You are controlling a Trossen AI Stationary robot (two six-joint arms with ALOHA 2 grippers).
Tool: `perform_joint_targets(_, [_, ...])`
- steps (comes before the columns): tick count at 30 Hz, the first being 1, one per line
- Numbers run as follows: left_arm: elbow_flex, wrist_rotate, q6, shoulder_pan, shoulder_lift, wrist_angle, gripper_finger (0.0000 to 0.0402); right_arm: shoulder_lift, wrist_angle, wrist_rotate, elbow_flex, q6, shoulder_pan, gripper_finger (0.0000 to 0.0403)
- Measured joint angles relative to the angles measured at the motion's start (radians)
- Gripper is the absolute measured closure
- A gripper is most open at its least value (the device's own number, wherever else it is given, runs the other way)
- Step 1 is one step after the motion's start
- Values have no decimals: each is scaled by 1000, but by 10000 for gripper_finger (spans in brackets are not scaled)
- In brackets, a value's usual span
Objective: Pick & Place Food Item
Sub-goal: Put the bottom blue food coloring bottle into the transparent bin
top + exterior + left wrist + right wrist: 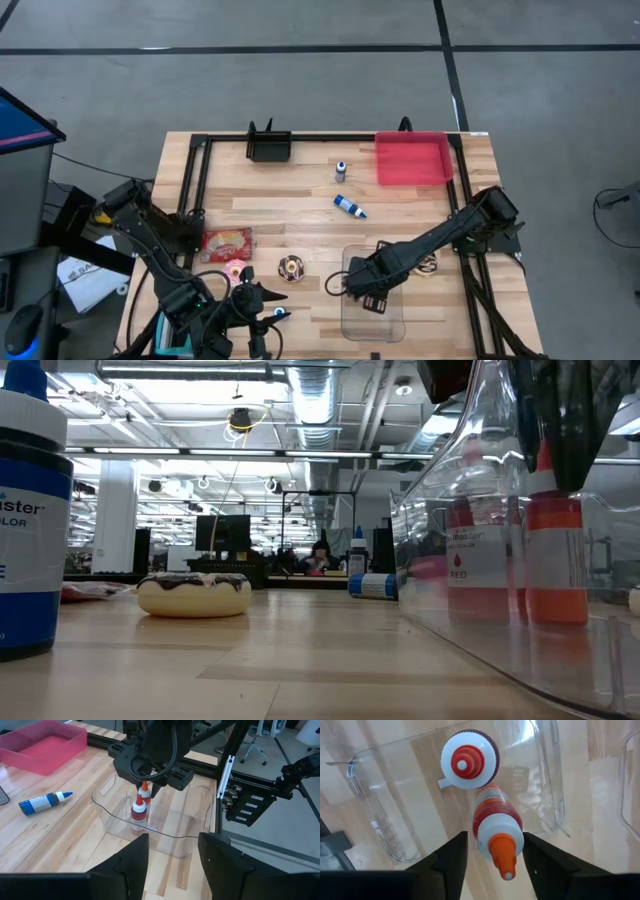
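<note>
Orange-capped bottle between right claw fingers, in clear bin.

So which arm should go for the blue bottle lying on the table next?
Probably the right. Its gripper, fingers apart around the orange bottle, hangs over the clear bin, on the blue bottle's side of the table. The left gripper waits open at the near edge, farther away.
</note>
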Motion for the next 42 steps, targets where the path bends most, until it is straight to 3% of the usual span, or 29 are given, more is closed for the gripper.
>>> perform_joint_targets(10, [0, 29, 8, 0, 0, -11, 234, -52, -38, -1, 21, 33, 32, 219])
perform_joint_targets(19, [1, 402, 31, 1, 25, -179, 234, -291, -103, 98, 22, 278, 143, 221])
perform_joint_targets(22, [1, 478, 86, 1, 55, -232, 234, -364, -117, 155, 22, 400, 209, 221])
perform_joint_targets(26, [0, 496, 148, 20, 97, -261, 225, -425, -133, 238, 22, 571, 302, 221])
perform_joint_targets(31, [0, 488, 203, 69, 153, -247, 187, -447, -178, 296, 22, 726, 397, 221])
perform_joint_targets(37, [0, 489, 216, 86, 199, -249, 142, -439, -217, 312, 22, 825, 456, 221])
perform_joint_targets(42, [-45, 521, 208, 99, 203, -193, 133, -440, -218, 342, 22, 854, 479, 221])
